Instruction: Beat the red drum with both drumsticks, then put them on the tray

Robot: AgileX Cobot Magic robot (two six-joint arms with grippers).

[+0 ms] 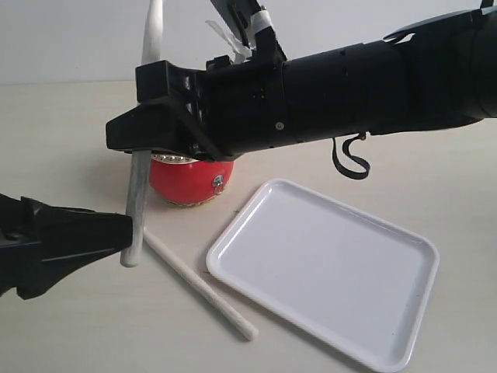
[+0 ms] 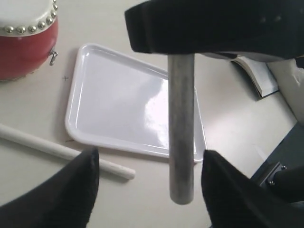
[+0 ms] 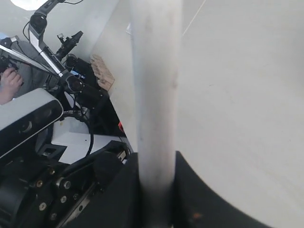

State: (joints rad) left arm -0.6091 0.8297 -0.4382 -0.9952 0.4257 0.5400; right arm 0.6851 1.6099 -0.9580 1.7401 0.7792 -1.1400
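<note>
My right gripper (image 1: 136, 132) reaches across from the right and is shut on one drumstick (image 1: 137, 206), holding it nearly upright; the stick's grip shows in the right wrist view (image 3: 156, 95), where the right gripper (image 3: 156, 164) clamps it. The stick's lower end (image 2: 182, 190) hangs between the spread fingers of my left gripper (image 2: 149, 153), touching neither. In the exterior view the left gripper (image 1: 124, 231) sits low at the left. The second drumstick (image 1: 200, 286) lies on the table. The red drum (image 1: 190, 180) stands partly hidden under the right gripper. The white tray (image 1: 233, 241) lies to the right.
The right arm's black body (image 1: 349, 85) spans the scene above the drum and tray. A strap loop (image 1: 349, 159) hangs from it. In the left wrist view the tray (image 2: 76, 102), drum (image 2: 26, 45) and lying drumstick (image 2: 61, 152) show, with an open book (image 2: 259, 73) at the table's edge.
</note>
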